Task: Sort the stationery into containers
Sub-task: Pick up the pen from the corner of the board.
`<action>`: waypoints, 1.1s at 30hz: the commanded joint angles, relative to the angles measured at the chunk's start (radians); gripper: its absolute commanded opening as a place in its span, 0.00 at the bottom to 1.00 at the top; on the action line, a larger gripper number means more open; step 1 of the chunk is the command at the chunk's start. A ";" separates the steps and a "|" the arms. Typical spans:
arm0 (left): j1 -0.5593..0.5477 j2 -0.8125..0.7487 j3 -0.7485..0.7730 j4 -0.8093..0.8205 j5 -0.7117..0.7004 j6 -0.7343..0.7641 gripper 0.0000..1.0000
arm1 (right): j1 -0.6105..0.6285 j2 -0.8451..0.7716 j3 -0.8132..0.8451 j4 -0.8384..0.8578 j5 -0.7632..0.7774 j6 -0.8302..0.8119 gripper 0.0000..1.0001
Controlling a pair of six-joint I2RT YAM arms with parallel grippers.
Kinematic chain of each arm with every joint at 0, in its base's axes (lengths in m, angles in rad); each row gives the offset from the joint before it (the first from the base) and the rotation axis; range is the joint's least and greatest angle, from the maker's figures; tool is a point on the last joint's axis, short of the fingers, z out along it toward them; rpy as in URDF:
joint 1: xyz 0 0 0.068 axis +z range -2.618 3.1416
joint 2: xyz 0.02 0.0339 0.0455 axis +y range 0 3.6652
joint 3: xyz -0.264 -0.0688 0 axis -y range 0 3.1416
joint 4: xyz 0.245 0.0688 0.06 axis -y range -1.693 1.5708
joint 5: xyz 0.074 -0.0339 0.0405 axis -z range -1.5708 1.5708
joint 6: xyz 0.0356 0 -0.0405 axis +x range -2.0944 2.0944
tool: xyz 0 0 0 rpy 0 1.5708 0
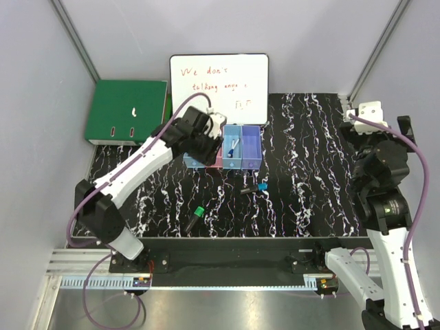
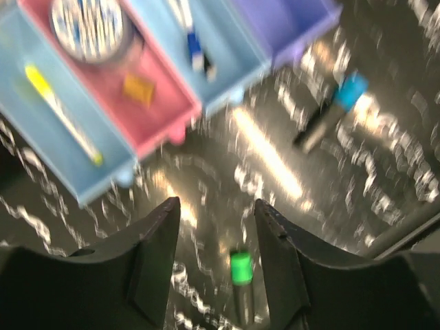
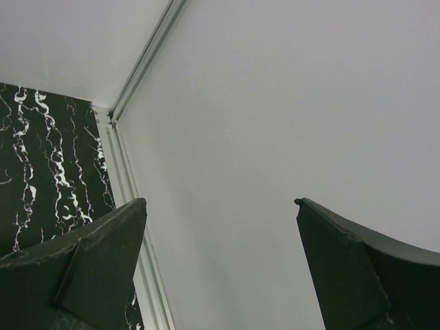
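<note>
The left pincer (image 2: 216, 204) hangs just at the near side of the row of bins (image 1: 251, 155). Its two fingers are moderately apart and there is nothing between them. The right pincer (image 3: 220, 203) is spread wide and also holds nothing (its camera sees only the wall and a corner of the surface (image 1: 309, 172)), and that arm is parked far at the right side.

Part of the sorting looks done to me. A yellow pen (image 2: 62, 113) lies in the leftmost light blue bin (image 2: 20, 96). A stubby cylinder (image 2: 89, 27) and a small yellow piece (image 2: 139, 89) sit in the pink bin (image 2: 165, 113). A blue-white pen (image 2: 196, 48) is in the next light blue one, and the purple bin (image 2: 282, 20) seems empty. Two markers are not yet sorted, so I judge the step in hand is the approach to the next pick.

The green-capped marker (image 1: 196, 216) lies on the surface near the front, well apart from the bins. Its long axis runs almost from front to back with a slight lean, and the green cap points away from the arm bases, toward the bins. The blue-capped marker (image 1: 253, 188) lies just in front of the bins, nearly crosswise, with the blue cap to the right.

In the left wrist view the green cap appears low between the fingers, so I think this marker is the likely target. The next move asks the arm to go back toward the front and descend, with the fingers placed on both sides of the black body, across the long axis. That view is blurred, so I cannot judge the alignment well.
</note>
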 commanded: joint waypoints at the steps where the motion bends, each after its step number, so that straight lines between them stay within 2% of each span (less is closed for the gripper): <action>1: 0.002 -0.073 -0.273 -0.013 -0.002 0.007 0.59 | -0.007 -0.004 0.051 0.008 -0.021 0.021 0.97; 3: 0.002 -0.082 -0.359 -0.004 0.010 -0.019 0.64 | -0.007 0.004 0.053 0.007 -0.024 0.024 0.97; 4: 0.002 -0.080 -0.396 0.007 0.030 -0.048 0.70 | -0.007 0.004 0.056 0.007 -0.023 0.024 0.97; 8: 0.000 -0.068 -0.436 0.053 0.041 -0.053 0.84 | -0.008 0.007 0.076 -0.007 -0.026 0.021 0.97; 21: -0.120 -0.082 -0.611 0.160 0.037 -0.087 0.92 | -0.015 -0.009 0.059 -0.021 -0.020 0.007 0.97; 26: -0.121 -0.074 -0.623 0.162 0.037 -0.122 0.90 | -0.018 -0.005 0.062 -0.021 -0.018 0.004 0.97; 29: -0.121 -0.080 -0.640 0.169 0.042 -0.139 0.84 | -0.018 -0.002 0.062 -0.021 -0.015 0.005 0.97; 33: -0.121 -0.047 -0.635 0.160 0.028 -0.150 0.69 | -0.019 0.004 0.060 -0.021 -0.015 0.007 0.97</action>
